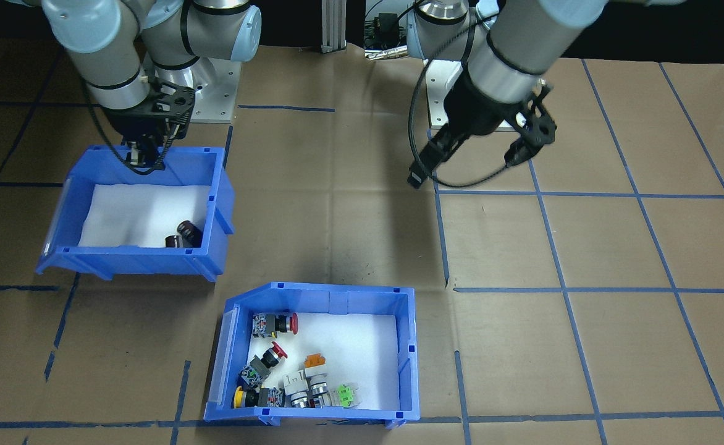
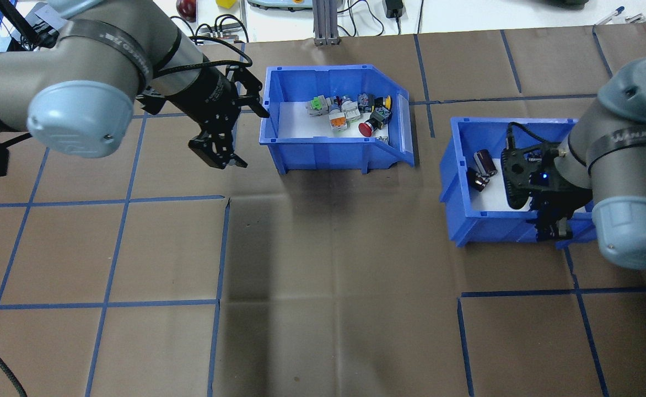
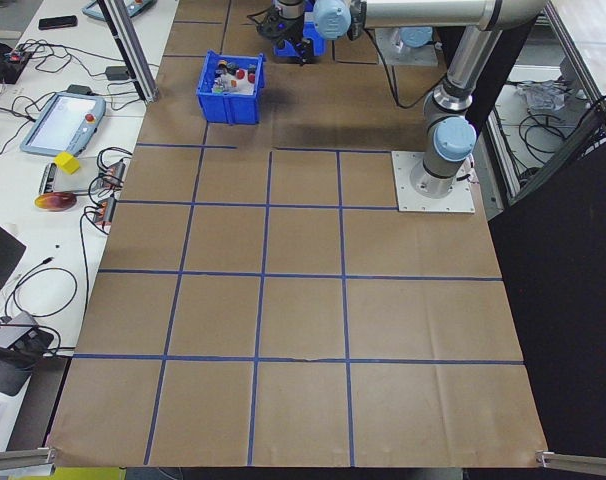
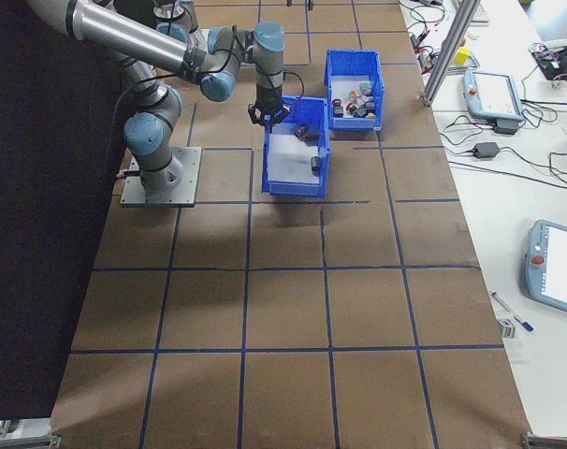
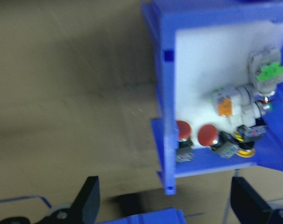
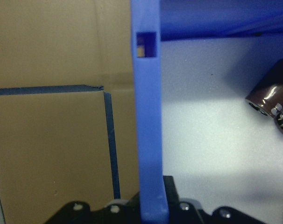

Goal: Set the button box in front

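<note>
Button box [image 2: 323,151] beyond and left of cylinder bin [image 2: 458,218], apart.

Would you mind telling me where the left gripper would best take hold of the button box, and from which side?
Probably the button box's plain upright side wall nearest the open left gripper, taken from above with one finger inside and one outside. The wall is thin and straight, and the switches lie clear of it toward the far end.

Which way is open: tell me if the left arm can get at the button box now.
Probably yes. The left gripper hangs open beside the button box, nothing between them.
</note>
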Motion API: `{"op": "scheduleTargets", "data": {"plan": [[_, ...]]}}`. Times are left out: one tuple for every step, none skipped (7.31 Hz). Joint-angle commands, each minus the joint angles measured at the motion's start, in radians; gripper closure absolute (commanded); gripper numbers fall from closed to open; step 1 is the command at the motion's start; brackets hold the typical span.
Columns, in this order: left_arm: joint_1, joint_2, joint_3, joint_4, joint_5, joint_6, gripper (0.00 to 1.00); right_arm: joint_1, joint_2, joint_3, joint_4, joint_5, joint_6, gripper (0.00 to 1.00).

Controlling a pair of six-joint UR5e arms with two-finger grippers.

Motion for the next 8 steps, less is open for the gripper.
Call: {"op": "scheduleTargets", "data": {"plan": [[-0.001,0.035,-0.001,-0.054,0.181,0.471,0.01,0.186,-0.023,0.033,-0.017,-0.020,0.182,0.89],[-0.001,0.044,-0.014,-0.042,0.332,0.607,0.01,0.301,-0.019,0.033,-0.045,-0.025,0.298,0.89],[-0.002,0.049,-0.012,-0.042,0.343,0.668,0.01,0.387,-0.014,0.033,-0.072,-0.022,0.395,0.89],[-0.002,0.050,-0.006,-0.042,0.343,0.697,0.01,0.452,0.000,0.029,-0.092,-0.022,0.458,0.89],[-0.004,0.055,-0.009,-0.044,0.338,0.743,0.01,0.522,0.039,0.021,-0.140,-0.022,0.507,0.89],[-0.002,0.075,-0.017,-0.048,0.337,0.754,0.01,0.574,0.081,0.007,-0.172,-0.023,0.550,0.89],[0.001,0.087,-0.023,-0.056,0.337,0.786,0.01,0.622,0.114,-0.015,-0.174,-0.023,0.586,0.89],[0.001,0.093,-0.024,-0.054,0.326,0.826,0.01,0.647,0.131,-0.023,-0.172,-0.023,0.592,0.89]]}}
